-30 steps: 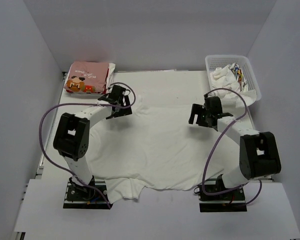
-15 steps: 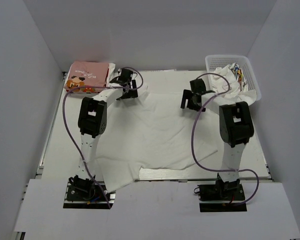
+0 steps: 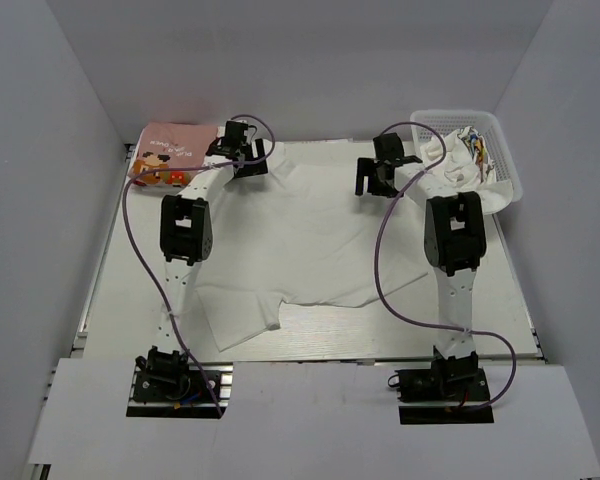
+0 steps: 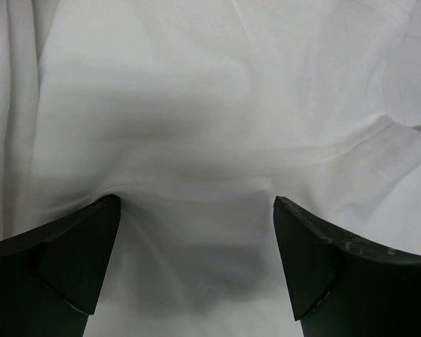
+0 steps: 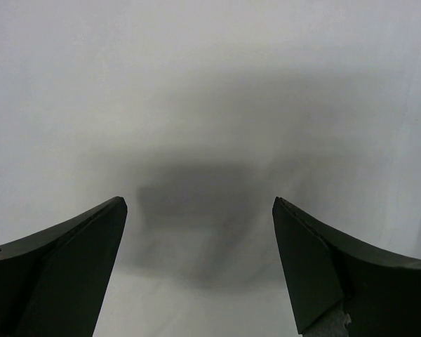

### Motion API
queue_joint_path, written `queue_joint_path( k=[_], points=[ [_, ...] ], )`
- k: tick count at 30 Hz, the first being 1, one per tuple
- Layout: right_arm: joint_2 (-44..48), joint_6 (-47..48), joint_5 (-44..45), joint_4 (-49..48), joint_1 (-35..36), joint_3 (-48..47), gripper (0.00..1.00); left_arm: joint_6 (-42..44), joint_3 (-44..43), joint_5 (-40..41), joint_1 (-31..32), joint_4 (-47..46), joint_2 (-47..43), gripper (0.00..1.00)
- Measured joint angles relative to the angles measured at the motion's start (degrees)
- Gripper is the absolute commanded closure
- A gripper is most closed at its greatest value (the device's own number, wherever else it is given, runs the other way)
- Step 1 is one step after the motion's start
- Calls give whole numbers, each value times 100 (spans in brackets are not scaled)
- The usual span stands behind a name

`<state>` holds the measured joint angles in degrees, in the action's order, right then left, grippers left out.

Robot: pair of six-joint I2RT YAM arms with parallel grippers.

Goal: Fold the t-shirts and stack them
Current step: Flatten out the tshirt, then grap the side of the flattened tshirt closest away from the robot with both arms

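You have the white t-shirt spread flat across the middle of the table, and the pink t-shirt lies folded at the far left corner. Your left gripper and right gripper both sit over the white t-shirt near the table's far edge. Each has its jaws spread wide and grips nothing.

Spread tee centre, folded tee far-left, basket far-right
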<state>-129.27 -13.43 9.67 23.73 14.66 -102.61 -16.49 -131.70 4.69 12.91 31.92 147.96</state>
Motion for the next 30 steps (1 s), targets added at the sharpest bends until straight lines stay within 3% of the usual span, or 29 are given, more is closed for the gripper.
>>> queue_joint_path(
  k=[4, 8, 10, 13, 16, 19, 25, 30],
  points=[
    [660, 243, -378, -37, 44, 479, 10, 92, 166, -216, 9, 79, -247, 0],
    [2682, 420, -98, -828, 282, 2251, 10, 39, 1276, -332, 74, 166, -1440, 0],
    [3764, 404, -17, -1274, 422, 3049, 10, -92, 2192, -468, 105, 94, -2474, 0],
    [4959, 175, -28, -2105, 459, 4030, 10, -494, 4513, -782, 120, -400, -4898, 0],
    [5265, -13, -42, -2312, 352, 4559, 10, -1097, 6791, -999, 127, -691, -7648, 0],
    [5193, -304, -28, -2024, 304, 4881, 10, -1515, 7899, -1169, 138, -619, -8970, 0],
    [5370, -883, 173, -1543, 304, 5396, 10, -2269, 9584, -1565, 179, 273, -9460, 0],
    [5836, -1097, 240, -1364, 299, 5613, 10, -2553, 10330, -2004, 205, 1152, -9416, 0]
  ],
)
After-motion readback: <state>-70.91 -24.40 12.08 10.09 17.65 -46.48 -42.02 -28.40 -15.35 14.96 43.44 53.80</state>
